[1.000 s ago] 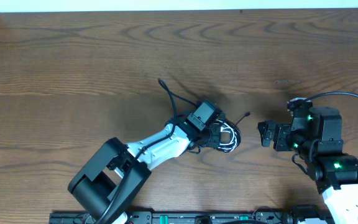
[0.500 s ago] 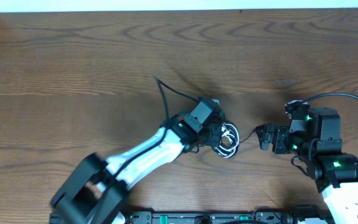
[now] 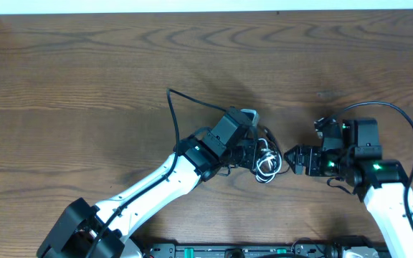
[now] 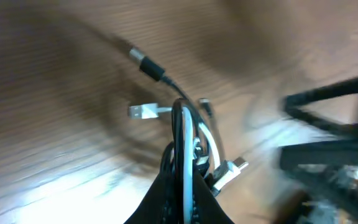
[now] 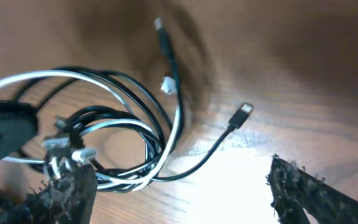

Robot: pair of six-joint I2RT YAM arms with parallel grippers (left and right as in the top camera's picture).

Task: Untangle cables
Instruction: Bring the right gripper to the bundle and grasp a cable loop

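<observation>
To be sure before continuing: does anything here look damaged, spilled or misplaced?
Nothing looks damaged or spilled. Only the cables are disorderly: white and black cords looped through each other, pinched by the left gripper, one black end trailing over the table. The right gripper is open beside them.

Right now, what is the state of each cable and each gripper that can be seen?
Thin white cable: looped, tangled with the black ones.
Thin black cables: tangled in the same bundle, one plug end lying free.
Left gripper: shut on the cables.
Right gripper: open, holding nothing, beside the bundle.
</observation>
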